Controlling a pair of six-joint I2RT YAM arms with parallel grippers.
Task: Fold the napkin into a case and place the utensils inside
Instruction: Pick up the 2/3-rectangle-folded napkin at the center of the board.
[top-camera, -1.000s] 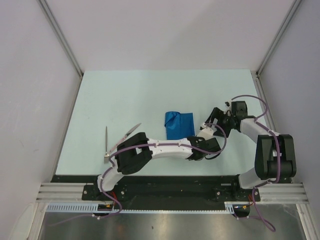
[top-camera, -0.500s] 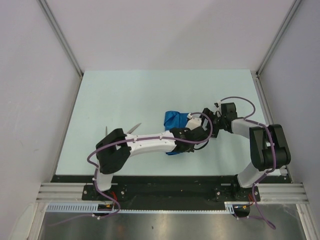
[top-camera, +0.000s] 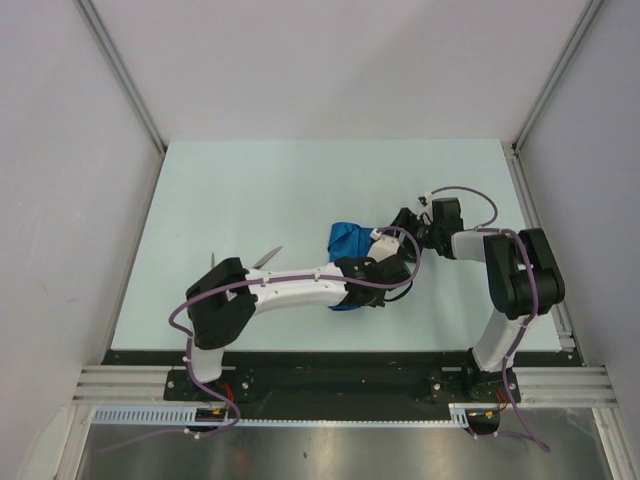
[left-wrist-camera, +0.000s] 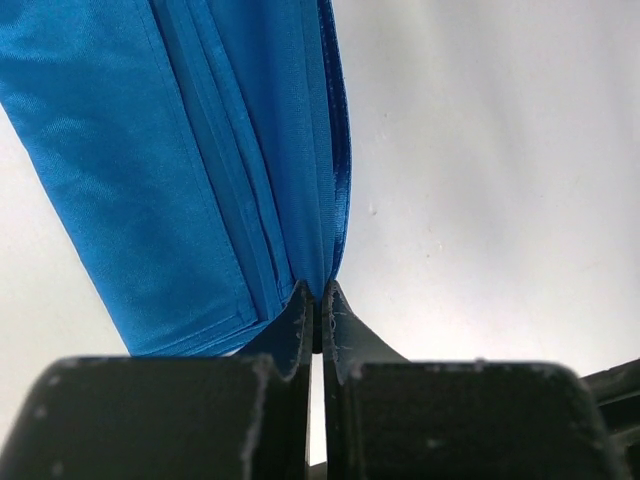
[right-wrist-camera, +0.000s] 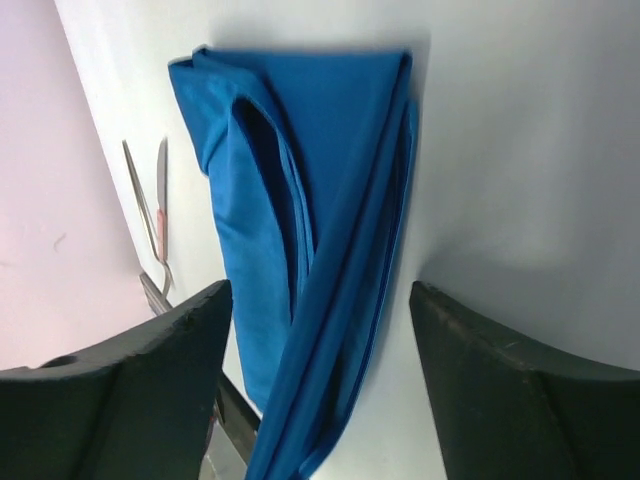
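Left claw (left-wrist-camera: 315, 300) is clamping a layered edge of the folded napkin (left-wrist-camera: 200, 150) lying mid-way across the counter (top-camera: 250, 190), right claw (right-wrist-camera: 320, 300) is straddling it, jaws apart; risk: any lift is likely peeling only some layers, undoing folds.

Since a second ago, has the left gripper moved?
Yes. The left gripper shifted slightly left, and is still shut on the napkin's fold.
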